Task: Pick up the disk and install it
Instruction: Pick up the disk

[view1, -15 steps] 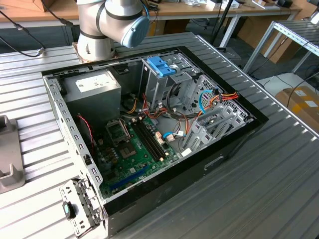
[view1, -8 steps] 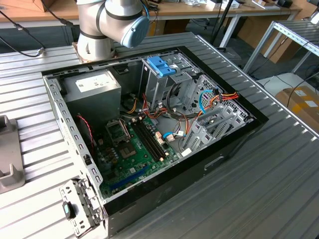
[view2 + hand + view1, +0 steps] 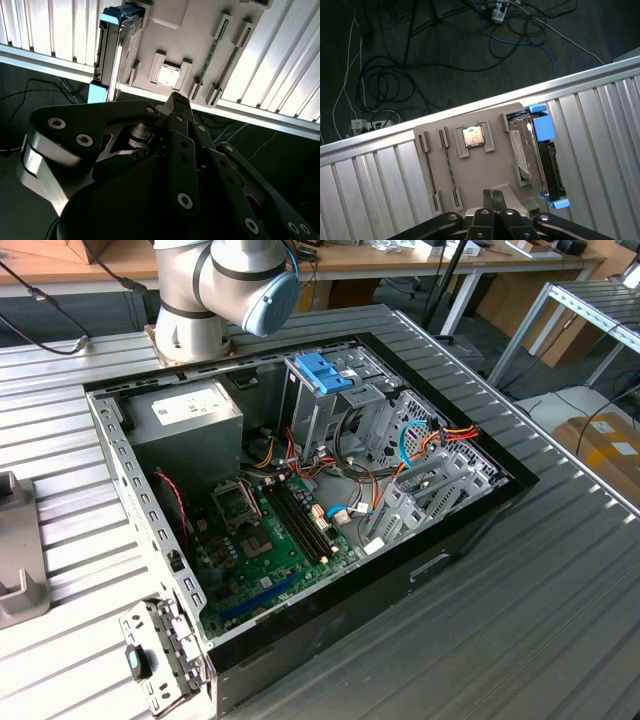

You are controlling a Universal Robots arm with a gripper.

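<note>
The gripper (image 3: 493, 194), fingers clenched on nothing, hovers over a grey tray (image 3: 470, 170). The tray holds the disk (image 3: 526, 150) on edge beside a processor chip (image 3: 472, 136). In the exterior view, the tray lies at nine o'clock of the open computer case (image 3: 380, 600).

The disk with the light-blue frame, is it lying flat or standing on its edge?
Standing on its edge: the light-blue-framed grey metal disk sits upright in a slot of the flat grey tray.

Ribbed metal table (image 3: 540, 620): open computer case (image 3: 380, 590) on top; grey parts tray (image 3: 475, 170) at edge, disk (image 3: 530, 150) in it.
</note>
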